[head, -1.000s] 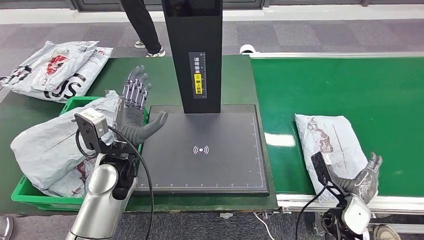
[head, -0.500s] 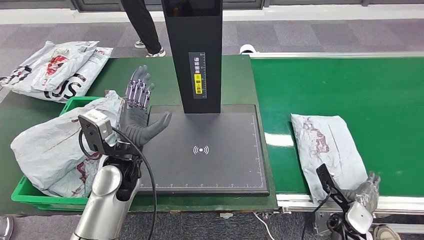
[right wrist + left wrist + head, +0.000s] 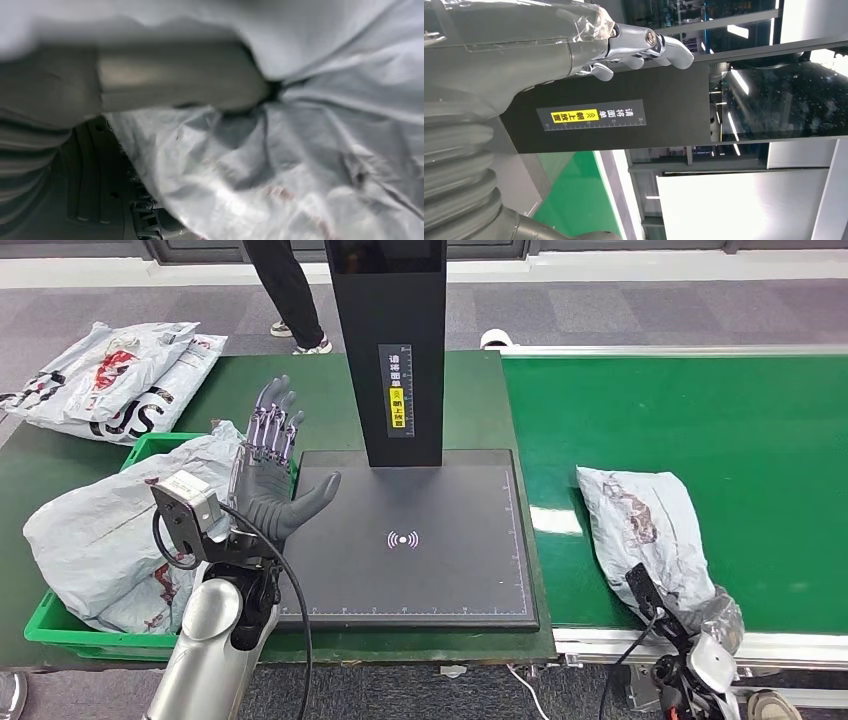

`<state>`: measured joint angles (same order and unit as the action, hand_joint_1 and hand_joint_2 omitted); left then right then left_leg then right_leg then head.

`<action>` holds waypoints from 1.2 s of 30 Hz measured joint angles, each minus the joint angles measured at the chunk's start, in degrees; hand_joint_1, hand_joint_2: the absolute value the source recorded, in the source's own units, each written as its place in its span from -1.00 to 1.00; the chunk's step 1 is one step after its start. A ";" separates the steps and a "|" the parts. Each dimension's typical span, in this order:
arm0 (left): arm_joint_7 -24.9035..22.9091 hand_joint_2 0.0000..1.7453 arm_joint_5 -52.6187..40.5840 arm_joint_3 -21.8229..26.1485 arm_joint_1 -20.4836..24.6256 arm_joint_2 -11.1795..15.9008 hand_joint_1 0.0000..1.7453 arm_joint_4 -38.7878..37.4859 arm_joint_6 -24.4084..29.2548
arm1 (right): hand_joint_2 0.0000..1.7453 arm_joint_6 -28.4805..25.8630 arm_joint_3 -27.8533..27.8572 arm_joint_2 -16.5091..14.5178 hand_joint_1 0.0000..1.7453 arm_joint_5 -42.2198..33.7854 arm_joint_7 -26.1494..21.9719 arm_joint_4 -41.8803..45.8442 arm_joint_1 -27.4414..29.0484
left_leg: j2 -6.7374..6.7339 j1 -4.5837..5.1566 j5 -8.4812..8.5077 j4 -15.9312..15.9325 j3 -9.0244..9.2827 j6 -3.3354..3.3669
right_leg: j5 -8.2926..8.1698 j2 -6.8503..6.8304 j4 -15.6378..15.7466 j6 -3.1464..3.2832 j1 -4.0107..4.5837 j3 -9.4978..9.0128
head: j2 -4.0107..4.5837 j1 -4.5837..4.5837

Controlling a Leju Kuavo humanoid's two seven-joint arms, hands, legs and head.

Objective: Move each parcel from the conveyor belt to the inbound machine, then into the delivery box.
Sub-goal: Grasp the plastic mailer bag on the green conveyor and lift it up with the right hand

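My right hand (image 3: 150,80) has its thumb pressed into the grey plastic of the parcel (image 3: 645,530), and the film bunches around it in the right wrist view; from the head camera the near corner of that parcel is crumpled over the hand at the conveyor belt's (image 3: 700,420) near edge, so I read it as gripping the parcel. The rest of the parcel lies on the green belt, just to the right of the inbound machine (image 3: 410,530).

My left hand (image 3: 268,465) is raised with fingers spread and thumb out, holding nothing, over the machine's left edge. In the left wrist view its fingers (image 3: 649,45) sit in front of the machine's black column (image 3: 388,340).

Left of the machine, the green delivery box (image 3: 150,445) holds a big grey parcel (image 3: 110,540). Further left and behind it, more bagged parcels (image 3: 110,375) lie on the table. A person's legs (image 3: 285,295) stand beyond the machine.
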<state>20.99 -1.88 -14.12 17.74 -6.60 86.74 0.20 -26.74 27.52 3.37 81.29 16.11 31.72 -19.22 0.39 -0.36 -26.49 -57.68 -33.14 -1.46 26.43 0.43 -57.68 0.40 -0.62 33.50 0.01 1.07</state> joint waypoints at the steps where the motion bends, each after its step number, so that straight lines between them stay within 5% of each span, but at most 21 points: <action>1: 0.01 1.00 -0.01 0.00 0.00 0.02 -1.00 0.03 0.00 | 1.00 -0.04 0.00 0.02 1.00 0.00 0.00 -0.20 -0.19 | 0.00 0.00 0.00 0.00 0.00 0.00 | 0.00 0.00 0.00 0.00 0.00 0.00 | -0.01 0.00; 24: 0.44 1.00 -0.86 0.03 -0.01 0.18 -1.00 0.16 0.05 | 1.00 -1.35 0.00 -0.04 1.00 -2.17 -3.11 -1.44 -0.74 | 0.18 0.00 0.00 0.00 -0.04 0.01 | 0.02 -0.14 0.00 -0.02 0.00 -0.03 | -0.01 0.00; 29: 1.01 1.00 -1.74 0.19 -0.13 0.18 -1.00 0.32 0.70 | 1.00 -6.85 -0.84 -2.86 1.00 -10.91 -13.04 6.02 1.39 | 0.19 0.00 0.03 0.00 -0.11 0.00 | 0.01 -0.17 -0.03 -0.01 0.00 0.00 | -0.01 0.00; 33: 2.20 1.00 -2.41 0.24 -0.01 -0.10 -1.00 0.34 1.29 | 1.00 -9.76 -6.67 -9.54 1.00 -21.84 -34.12 32.44 5.71 | 0.12 0.08 0.13 0.01 -0.32 -0.11 | -0.03 -0.06 -0.22 0.03 -0.14 0.41 | -0.01 0.02; 36: 2.57 1.00 -2.55 0.24 0.45 -0.45 -1.00 -0.01 1.63 | 1.00 -11.18 -16.99 -10.46 1.00 -21.76 -34.90 49.08 5.15 | 0.03 -0.01 0.17 0.00 -0.30 -0.17 | -0.01 0.04 -0.26 0.08 -0.14 0.51 | -0.01 0.03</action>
<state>23.57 -4.43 -13.88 18.19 -7.05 86.73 1.83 -37.92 10.53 -7.10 59.52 -18.79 80.81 -14.07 0.42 -0.37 -26.31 -57.67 -33.44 -1.63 26.41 0.47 -57.94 0.47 -0.77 34.01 0.01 1.10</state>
